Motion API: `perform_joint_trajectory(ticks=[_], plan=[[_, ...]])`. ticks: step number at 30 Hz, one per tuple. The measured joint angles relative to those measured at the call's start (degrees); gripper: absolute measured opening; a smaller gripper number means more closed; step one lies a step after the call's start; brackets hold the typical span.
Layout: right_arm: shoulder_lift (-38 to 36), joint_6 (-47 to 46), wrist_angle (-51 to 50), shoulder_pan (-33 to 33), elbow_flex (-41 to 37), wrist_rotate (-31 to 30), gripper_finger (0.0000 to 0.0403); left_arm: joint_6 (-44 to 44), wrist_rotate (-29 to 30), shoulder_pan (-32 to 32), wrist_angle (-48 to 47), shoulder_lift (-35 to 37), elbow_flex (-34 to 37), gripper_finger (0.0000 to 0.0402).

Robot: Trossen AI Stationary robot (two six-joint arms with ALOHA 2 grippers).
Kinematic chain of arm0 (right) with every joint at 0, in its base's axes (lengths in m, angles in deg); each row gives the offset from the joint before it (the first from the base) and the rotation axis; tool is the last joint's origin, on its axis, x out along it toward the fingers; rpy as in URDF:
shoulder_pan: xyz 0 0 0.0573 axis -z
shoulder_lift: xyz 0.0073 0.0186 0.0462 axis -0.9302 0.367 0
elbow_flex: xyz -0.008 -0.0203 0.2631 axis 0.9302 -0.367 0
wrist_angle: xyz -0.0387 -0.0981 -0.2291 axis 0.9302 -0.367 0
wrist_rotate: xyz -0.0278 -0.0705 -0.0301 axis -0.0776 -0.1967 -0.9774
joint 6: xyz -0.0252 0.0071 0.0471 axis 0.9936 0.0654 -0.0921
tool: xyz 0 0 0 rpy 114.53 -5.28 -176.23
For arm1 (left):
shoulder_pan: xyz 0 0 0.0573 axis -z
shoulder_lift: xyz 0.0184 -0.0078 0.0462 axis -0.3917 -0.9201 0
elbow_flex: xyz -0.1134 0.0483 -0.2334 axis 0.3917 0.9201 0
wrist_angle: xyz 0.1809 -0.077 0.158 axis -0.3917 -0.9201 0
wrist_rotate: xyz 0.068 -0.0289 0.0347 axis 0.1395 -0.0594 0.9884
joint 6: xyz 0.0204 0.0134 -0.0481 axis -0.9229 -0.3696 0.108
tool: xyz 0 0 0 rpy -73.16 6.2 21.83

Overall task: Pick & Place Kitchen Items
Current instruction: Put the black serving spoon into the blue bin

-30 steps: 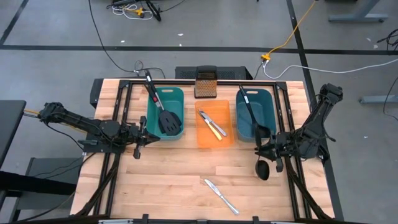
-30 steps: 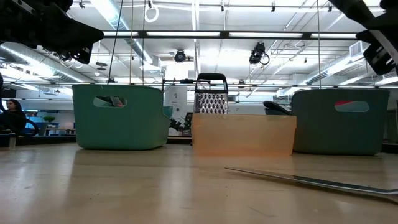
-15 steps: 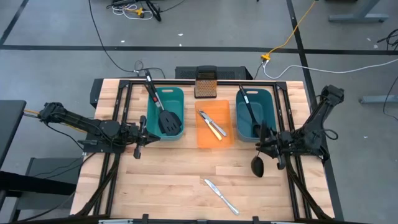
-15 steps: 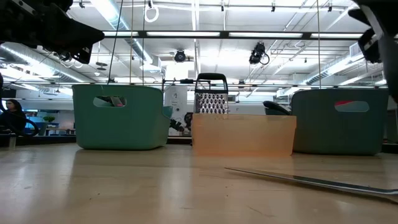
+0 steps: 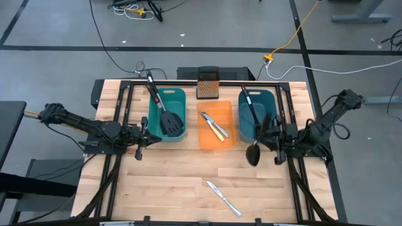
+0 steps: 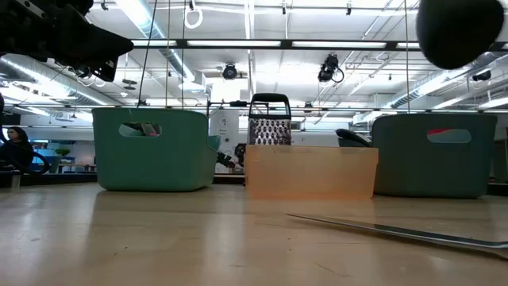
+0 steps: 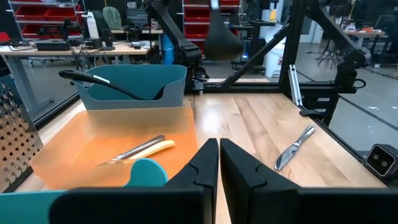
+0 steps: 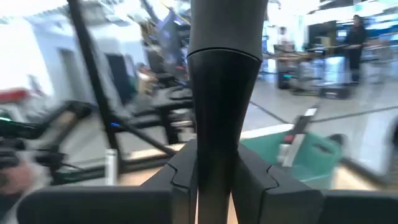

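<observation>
A butcher-block table (image 5: 176, 182) is seen from above, with two teal bins flanking a translucent orange bin (image 5: 217, 130) across the upper middle of the frame. At centre right, the right gripper (image 5: 274, 143) is clenched around the handle of a long black ladle (image 5: 254, 152), whose glossy round bowl hangs just below the right teal bin (image 5: 258, 113); another ladle (image 5: 250, 108) lies inside that bin. From table height the held ladle's bowl is seen only as a dark round shape at the upper right, raised clear of the table. The right wrist view is filled by its smooth dark handle, pinched between the two fingers (image 8: 180, 171). At middle left, the left gripper (image 5: 143, 137) is held shut and empty beside the left teal bin (image 5: 167, 113), where two slotted black spatulas (image 5: 171, 122) rest. Two slim knives, one yellow-handled (image 7: 155, 147), are shown in the orange bin by the left wrist view. A silver knife (image 5: 223, 198) lies bare on the wood at lower centre. A perforated metal box grater (image 5: 207, 83) stands at the table's top edge.
</observation>
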Motion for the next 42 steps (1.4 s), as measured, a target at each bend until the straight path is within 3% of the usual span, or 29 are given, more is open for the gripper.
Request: perform_joint_trajectory(ticks=[8,12,16,25,29,35,42], plan=[[2.98,-0.08,-19.98,9.76,14.03,-6.78,0.0067,-0.09,0.00,0.00,0.01,0.00,0.02,0.0020],[1.95,-3.58,-28.53,16.68,14.20,-8.15,0.0067,-0.68,0.00,0.00,0.00,0.00,0.00,0.0020],[-0.18,-10.15,-35.11,23.86,11.28,-4.65,0.0067,-0.72,0.00,0.00,0.00,0.00,0.01,0.0020],[-3.85,-13.01,-32.88,35.15,0.68,-2.36,0.0067,-1.27,0.00,0.00,-0.02,0.00,0.02,0.0020],[-3.69,-14.69,-32.82,41.16,-2.03,4.04,0.0067,-1.27,0.00,0.00,-0.02,0.00,0.01,0.0020],[-1.58,-15.10,-32.78,48.88,-4.12,11.04,0.0067,-1.27,0.46,0.00,-0.04,0.00,0.02,0.0020],[3.99,-15.09,-32.94,55.29,-4.12,15.16,0.0067,-1.27,0.60,0.00,-0.04,0.00,0.02,0.0020]])
